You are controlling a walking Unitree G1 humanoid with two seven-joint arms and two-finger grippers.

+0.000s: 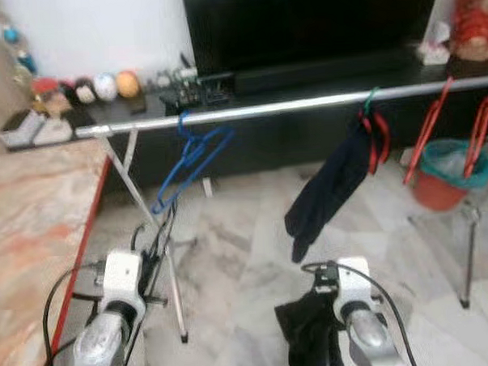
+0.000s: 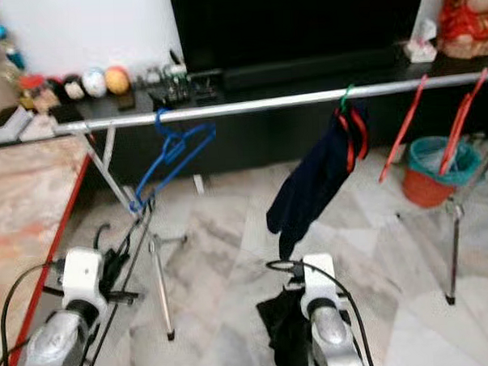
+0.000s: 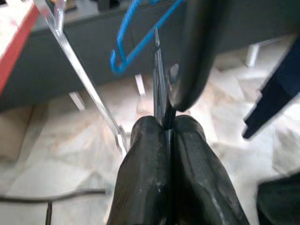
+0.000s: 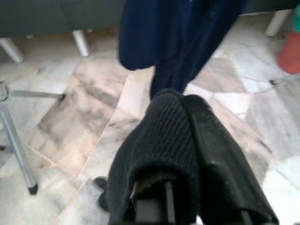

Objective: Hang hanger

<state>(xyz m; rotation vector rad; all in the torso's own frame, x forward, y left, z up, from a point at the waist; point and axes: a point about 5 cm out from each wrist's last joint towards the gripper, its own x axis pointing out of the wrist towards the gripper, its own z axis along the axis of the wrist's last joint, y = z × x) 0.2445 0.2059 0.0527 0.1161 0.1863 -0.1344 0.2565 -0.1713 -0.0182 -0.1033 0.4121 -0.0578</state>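
Left hand (image 3: 161, 140): fingers pressed together on a thin black piece, low before the rack. Blue hanger (image 1: 190, 157): hooked on the rail (image 1: 305, 104), up and ahead, slanting down-left; left arm nearer.

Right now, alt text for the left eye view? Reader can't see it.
A metal rail crosses a marble-floored room, carrying a blue hanger, a dark garment on a green hanger, and red hangers to the right. Below, the robot's two silver arms reach forward; the right gripper has dark cloth over it.
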